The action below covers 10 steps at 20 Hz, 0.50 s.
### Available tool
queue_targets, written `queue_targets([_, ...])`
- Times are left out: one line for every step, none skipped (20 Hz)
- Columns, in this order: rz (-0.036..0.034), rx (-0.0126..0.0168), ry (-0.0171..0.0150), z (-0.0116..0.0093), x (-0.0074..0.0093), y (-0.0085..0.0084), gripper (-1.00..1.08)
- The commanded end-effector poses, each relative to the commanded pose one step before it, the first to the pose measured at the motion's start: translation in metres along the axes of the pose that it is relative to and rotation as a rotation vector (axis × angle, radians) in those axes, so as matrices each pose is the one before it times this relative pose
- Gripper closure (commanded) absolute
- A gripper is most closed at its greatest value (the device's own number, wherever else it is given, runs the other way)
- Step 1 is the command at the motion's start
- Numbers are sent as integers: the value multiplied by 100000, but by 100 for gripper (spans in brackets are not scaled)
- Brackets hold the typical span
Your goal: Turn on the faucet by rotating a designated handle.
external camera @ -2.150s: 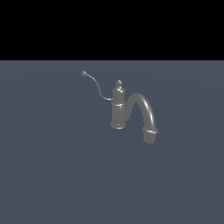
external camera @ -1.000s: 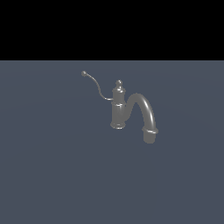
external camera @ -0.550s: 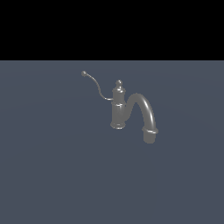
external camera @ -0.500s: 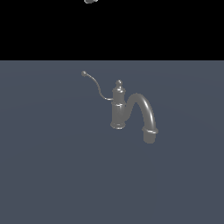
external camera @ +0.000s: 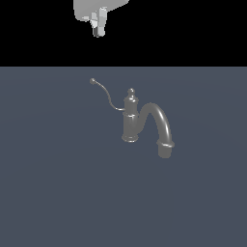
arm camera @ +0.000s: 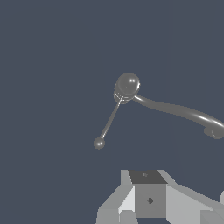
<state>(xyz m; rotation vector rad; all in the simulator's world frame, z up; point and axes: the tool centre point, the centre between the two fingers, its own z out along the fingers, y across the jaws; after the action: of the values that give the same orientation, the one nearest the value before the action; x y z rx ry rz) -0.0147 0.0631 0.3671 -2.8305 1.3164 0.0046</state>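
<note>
Your gripper [external camera: 99,30] hangs well above the faucet [external camera: 131,120] on the table [external camera: 58,193], its fingers seemingly pressed together, holding nothing. The handle [external camera: 105,93] juts toward the exterior view's left; descend carelessly and you may strike the spout [external camera: 160,124] instead.

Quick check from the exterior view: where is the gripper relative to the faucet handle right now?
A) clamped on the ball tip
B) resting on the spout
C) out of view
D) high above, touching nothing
D: the gripper hangs high above the handle, clear of the faucet.
</note>
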Motion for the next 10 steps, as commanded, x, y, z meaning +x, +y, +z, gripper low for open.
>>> queue_targets([6252, -58, -78, 1433, 448, -1165, 108])
queue_targets([2441, -55, -7, 585, 141, -453, 108])
queue_targets([2441, -59, 4, 593, 125, -451, 108])
queue_targets([2440, -64, 16, 602, 110, -447, 108])
queue_targets([2439, -67, 29, 610, 94, -443, 108])
queue_targets([2438, -70, 41, 619, 79, -439, 108])
queue_targets([2436, -72, 54, 627, 64, -434, 108])
queue_targets([2435, -73, 66, 635, 49, -428, 108])
queue_targets([2405, -73, 78, 635, 35, -416, 108])
queue_targets([2284, -70, 86, 611, 20, -390, 108])
